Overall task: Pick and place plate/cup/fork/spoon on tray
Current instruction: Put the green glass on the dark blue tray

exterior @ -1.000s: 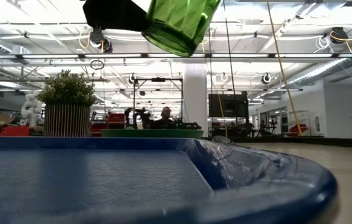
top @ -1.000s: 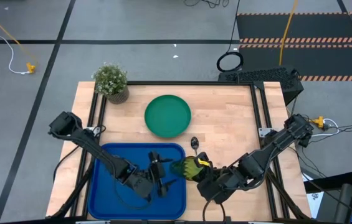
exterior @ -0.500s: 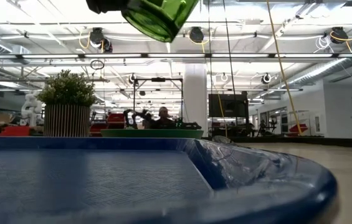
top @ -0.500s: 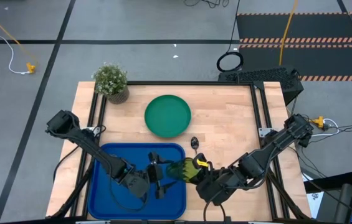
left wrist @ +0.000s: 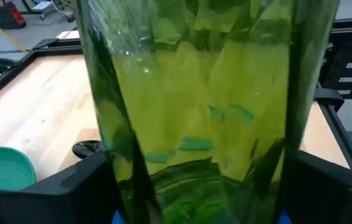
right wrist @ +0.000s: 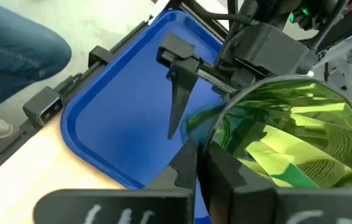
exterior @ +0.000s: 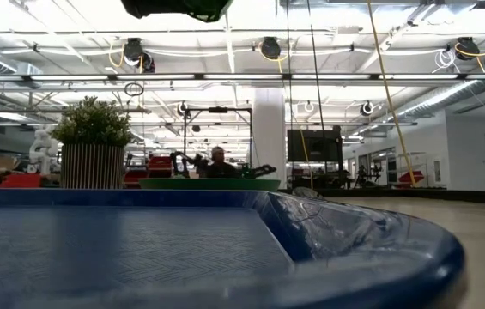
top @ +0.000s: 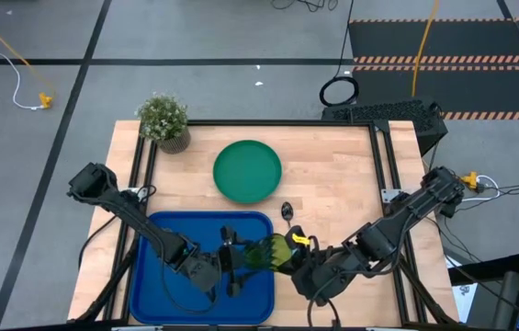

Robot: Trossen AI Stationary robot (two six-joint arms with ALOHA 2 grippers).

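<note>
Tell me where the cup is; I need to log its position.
In the high view the cup is held off the table between both grippers, over the right edge of the tray, just below the spoon.

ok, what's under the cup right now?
The cup is held in the air between both grippers, over the right edge of the tray. The bare blue tray floor shows beside it; the spot directly beneath is covered by the cup and grippers.

The cup (top: pixel 273 251) has risen almost out of the low view's top edge, nearer the left gripper (top: pixel 232 262).
</note>
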